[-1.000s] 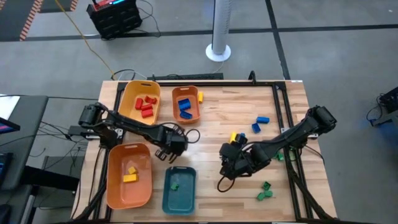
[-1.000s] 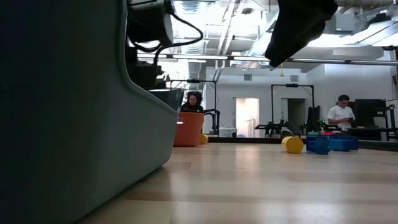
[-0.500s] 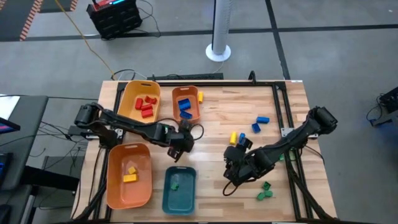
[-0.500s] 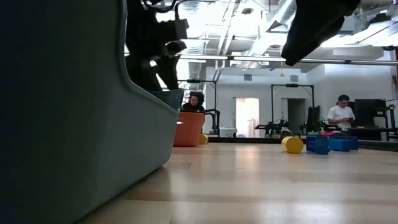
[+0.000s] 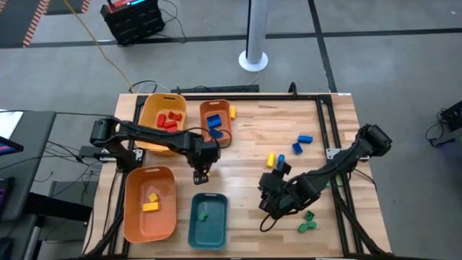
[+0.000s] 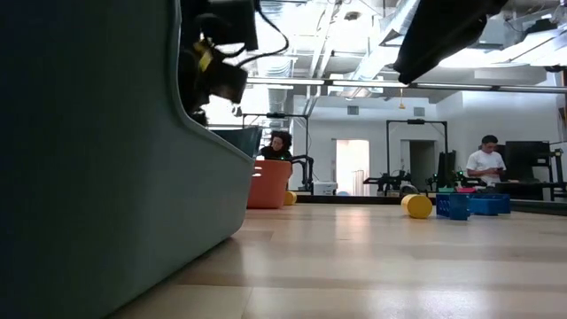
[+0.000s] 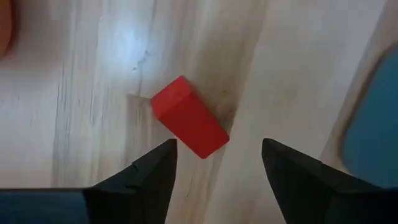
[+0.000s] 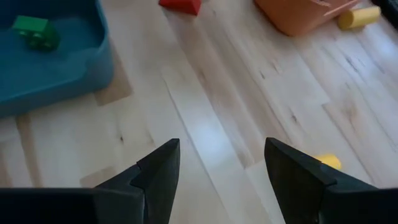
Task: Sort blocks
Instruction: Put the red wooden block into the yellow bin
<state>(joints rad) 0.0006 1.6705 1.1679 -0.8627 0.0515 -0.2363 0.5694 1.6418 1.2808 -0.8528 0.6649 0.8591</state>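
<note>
My left gripper (image 5: pixel 201 172) (image 7: pixel 217 163) is open and points down at a red block (image 7: pixel 189 118) lying flat on the wood just off the teal tray's far edge; its fingers stand on either side, above it. My right gripper (image 5: pixel 270 204) (image 8: pixel 221 168) is open over bare table right of the teal tray (image 5: pixel 208 221). Loose blocks: a yellow one (image 5: pixel 271 159), three blue (image 5: pixel 297 147) (image 5: pixel 306 137), green ones (image 5: pixel 308 221), a yellow one (image 5: pixel 232 112) beside the small orange tray.
The yellow tray (image 5: pixel 153 108) holds red blocks, the small orange tray (image 5: pixel 224 130) blue ones, the large orange tray (image 5: pixel 137 217) yellow ones, and the teal tray a green one (image 8: pixel 37 32). Black rails frame the table. Bare wood lies between the two grippers.
My left gripper has risen a little and turned to point straight down over the red block. My right gripper has barely moved. No block has moved.
</note>
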